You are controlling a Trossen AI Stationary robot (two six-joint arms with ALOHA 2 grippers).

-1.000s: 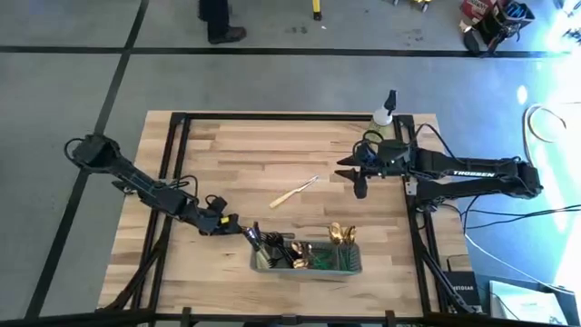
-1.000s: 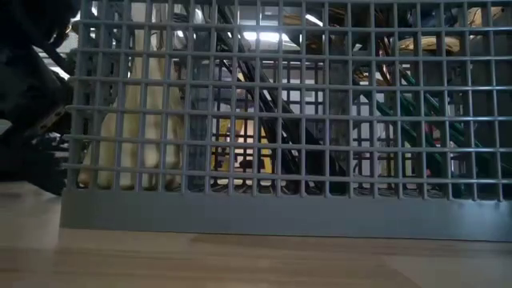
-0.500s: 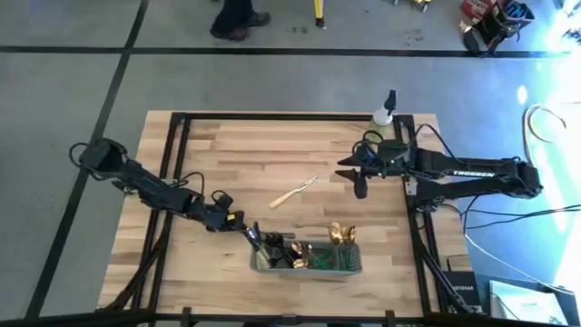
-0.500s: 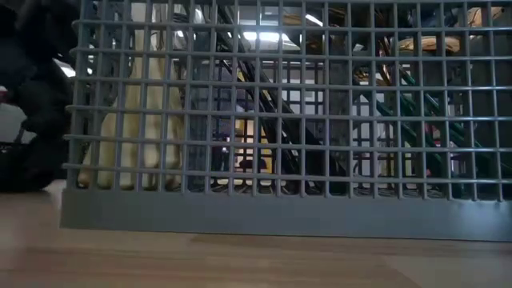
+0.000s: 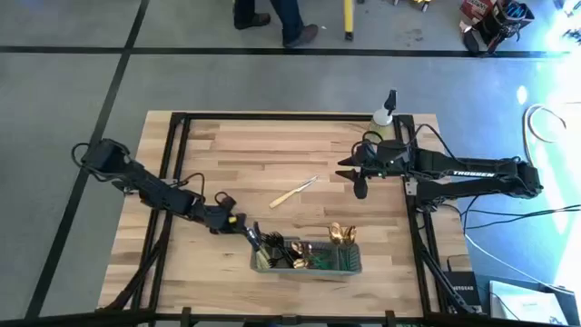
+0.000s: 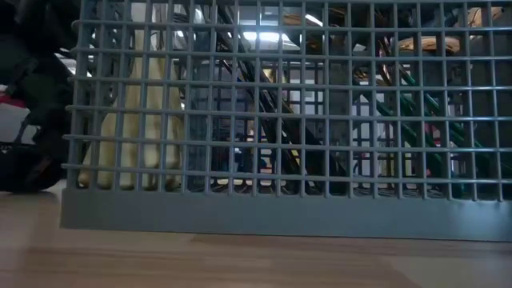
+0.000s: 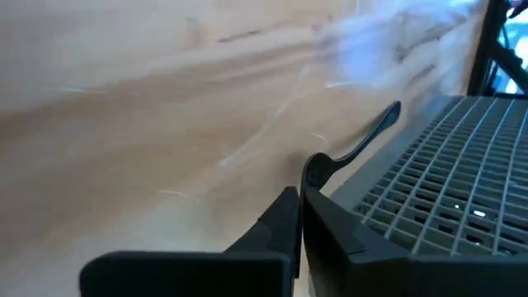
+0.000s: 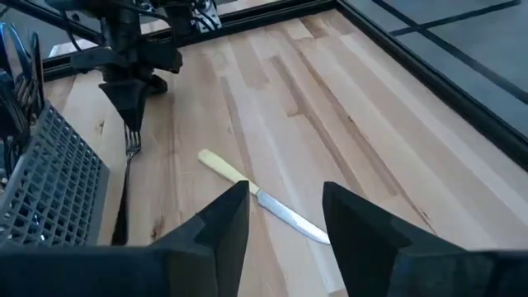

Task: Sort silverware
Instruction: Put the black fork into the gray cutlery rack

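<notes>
Pinching a dark slim fork (image 8: 130,142) at seven o'clock beside the grey wire-mesh caddy (image 5: 309,265), your left gripper (image 5: 238,223) looks ready to slot it, while the right gripper (image 5: 359,189), fingers spread, waits at two o'clock.

Pale planked wood table (image 5: 272,154), grey plastic mesh caddy (image 6: 272,216), shiny metal knife (image 8: 256,196) blade

A knife (image 5: 294,192) lies on the table (image 5: 245,154) behind the caddy (image 5: 349,269).

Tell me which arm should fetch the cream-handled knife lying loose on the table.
Right. Its end effector is open and hovers by the knife, which lies just past its fingers. The left end effector is shut on a dark fork beside the caddy.
</notes>
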